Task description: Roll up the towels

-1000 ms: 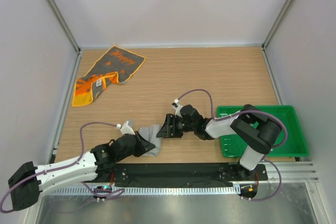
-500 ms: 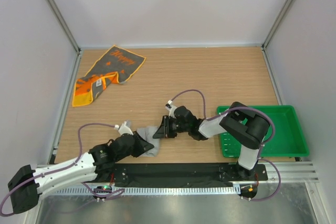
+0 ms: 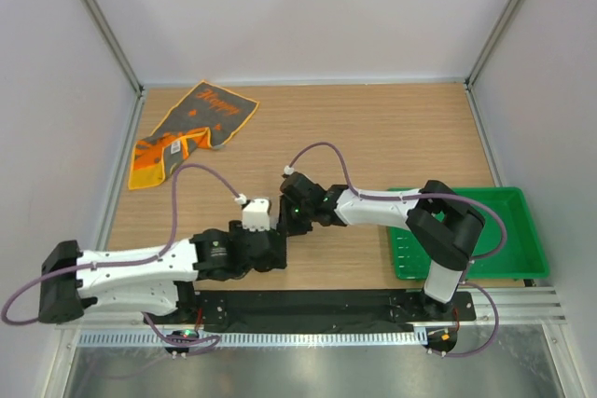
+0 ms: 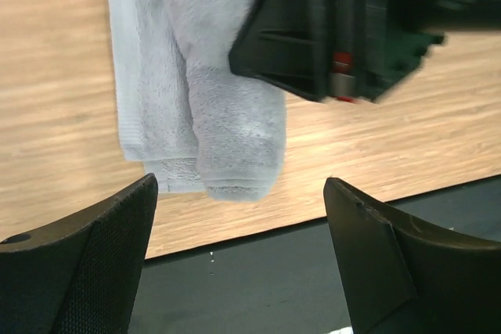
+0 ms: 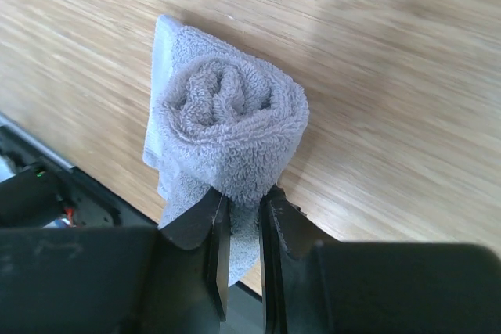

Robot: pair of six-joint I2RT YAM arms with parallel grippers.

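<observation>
The right gripper [image 5: 241, 202] is clenched on the right side of the plain light grey terry towel [image 5: 231, 127], which is coiled into a roll on the wooden table [image 5: 391, 76]. The left gripper [image 4: 239, 187] is spread wide and grasps nothing, with the roll just ahead of it. The dark grey, orange-printed towel [image 3: 191, 128] lies well apart, near the far-left corner.

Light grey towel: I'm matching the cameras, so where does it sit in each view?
Left wrist: light grey towel upper centre, partly rolled.
Right wrist: centre, its roll end facing the camera, pinched by the right gripper.
Top external: not visible; covered where the arms meet.
Shared landmark: the right gripper on the towel.
</observation>
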